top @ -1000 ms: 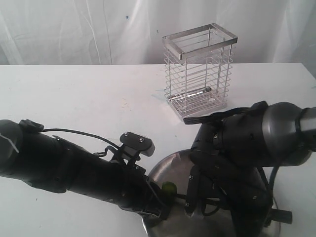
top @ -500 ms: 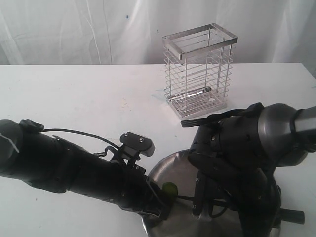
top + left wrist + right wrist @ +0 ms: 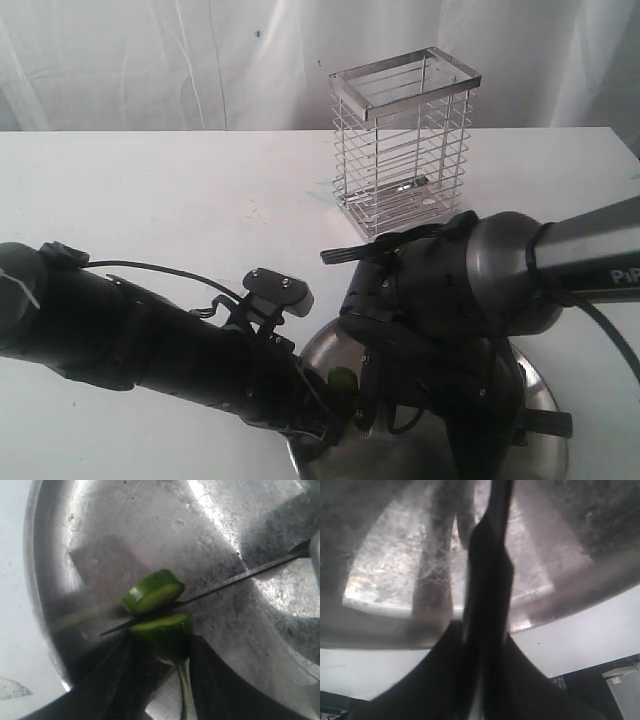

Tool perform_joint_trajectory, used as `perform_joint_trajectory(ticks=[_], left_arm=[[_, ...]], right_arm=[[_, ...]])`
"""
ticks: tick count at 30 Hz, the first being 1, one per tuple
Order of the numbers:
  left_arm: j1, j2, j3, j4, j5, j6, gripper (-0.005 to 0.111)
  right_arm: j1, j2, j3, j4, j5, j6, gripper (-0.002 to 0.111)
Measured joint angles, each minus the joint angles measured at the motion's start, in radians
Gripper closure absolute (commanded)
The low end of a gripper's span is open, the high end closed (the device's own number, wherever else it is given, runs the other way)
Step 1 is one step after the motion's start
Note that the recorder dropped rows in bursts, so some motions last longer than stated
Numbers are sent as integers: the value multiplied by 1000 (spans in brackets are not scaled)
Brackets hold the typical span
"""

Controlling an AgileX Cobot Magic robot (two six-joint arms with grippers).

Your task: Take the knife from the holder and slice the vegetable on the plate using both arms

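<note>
1. Surface (image 3: 150,200): white, and it carries everything noted below.
2. Left arm (image 3: 120,340): black. It enters the exterior view at 9 o'clock and reaches to the near-left rim of the plate. Right arm (image 3: 470,290): black and grey. It enters at 3 o'clock, is bent down over the plate and hides much of it.
3. Holder (image 3: 405,140): silver wire basket, upright, at about 1 o'clock on the surface, well apart from the plate.
4. Plate (image 3: 535,400): round shiny steel, at about 5 o'clock on the surface, partly under both arms.
5. Knife (image 3: 235,577): the thin dark blade lies low across the plate with its tip just past the vegetable. Right jaws are pinching the black handle (image 3: 487,595).
6. Vegetable (image 3: 162,630): dark green stub on the plate near its rim, pale cut face against the blade, thin stem trailing between the fingers. Left jaws are part open around it.
7. Cut round (image 3: 152,590): sits on the other side of the blade, touching it, tilted, with its pale face showing.
</note>
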Motion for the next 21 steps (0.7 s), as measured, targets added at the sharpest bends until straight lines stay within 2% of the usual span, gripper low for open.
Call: perform_joint_trajectory(ticks=[16, 21], left_arm=[[2, 0, 0, 0, 22, 0, 67], [2, 0, 0, 0, 28, -4, 67]], right_arm=[[0, 7, 12, -94, 4, 50, 108], [-43, 7, 12, -111, 4, 81, 108]])
